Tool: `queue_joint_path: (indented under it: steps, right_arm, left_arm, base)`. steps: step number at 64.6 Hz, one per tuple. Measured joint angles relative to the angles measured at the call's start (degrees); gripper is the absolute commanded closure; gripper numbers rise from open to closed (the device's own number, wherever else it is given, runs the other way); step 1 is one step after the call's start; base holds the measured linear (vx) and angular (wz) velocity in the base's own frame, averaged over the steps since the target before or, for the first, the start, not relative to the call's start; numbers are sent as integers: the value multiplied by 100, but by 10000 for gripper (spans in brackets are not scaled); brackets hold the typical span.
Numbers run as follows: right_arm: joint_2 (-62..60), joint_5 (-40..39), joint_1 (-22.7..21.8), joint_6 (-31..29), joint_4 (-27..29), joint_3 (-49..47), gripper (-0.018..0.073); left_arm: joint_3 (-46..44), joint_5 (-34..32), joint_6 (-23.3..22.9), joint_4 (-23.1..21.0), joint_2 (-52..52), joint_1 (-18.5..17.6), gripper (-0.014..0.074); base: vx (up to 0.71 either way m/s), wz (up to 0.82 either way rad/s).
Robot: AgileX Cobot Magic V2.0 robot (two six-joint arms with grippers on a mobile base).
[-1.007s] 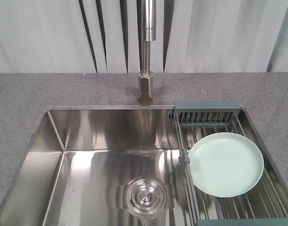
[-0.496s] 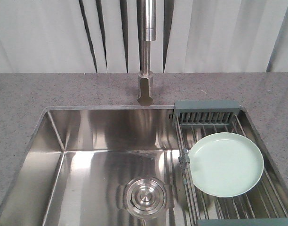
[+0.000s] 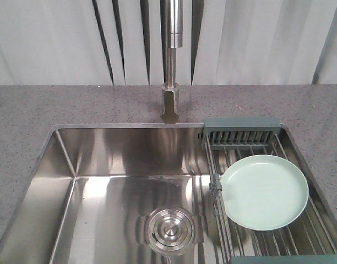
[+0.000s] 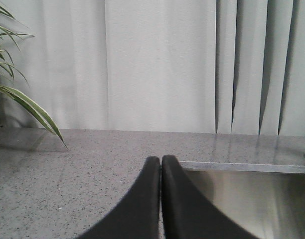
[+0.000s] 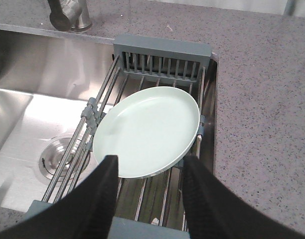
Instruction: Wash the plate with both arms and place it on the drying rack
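The pale mint-green plate (image 3: 265,191) (image 5: 148,130) lies flat on the wire bars of the drying rack (image 3: 243,133) (image 5: 162,55), which spans the right end of the sink. Neither arm shows in the front view. In the right wrist view my right gripper (image 5: 150,162) is open, held above the plate's near rim with nothing between its fingers. In the left wrist view my left gripper (image 4: 161,160) is shut and empty, its tips over the countertop beside the sink's left rim.
The steel sink basin (image 3: 113,165) has a round drain (image 3: 169,230) in its floor. A faucet (image 3: 171,60) rises from the grey speckled countertop (image 3: 47,107) behind it. Plant leaves (image 4: 23,102) show at the far left of the left wrist view.
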Motion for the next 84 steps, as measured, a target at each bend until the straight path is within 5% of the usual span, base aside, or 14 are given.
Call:
queue_joint_path:
  steps: [72, 84]
  right_arm:
    - [-18, -16, 0, 0, 0, 32, 258]
    - [-370, -914, 0, 0, 0, 700, 275]
  left_arm:
    - [0, 68, -36, 0, 0, 0, 603]
    - [0, 75, -36, 0, 0, 0, 603]
  base:
    - [0, 0]
    - [0, 0]
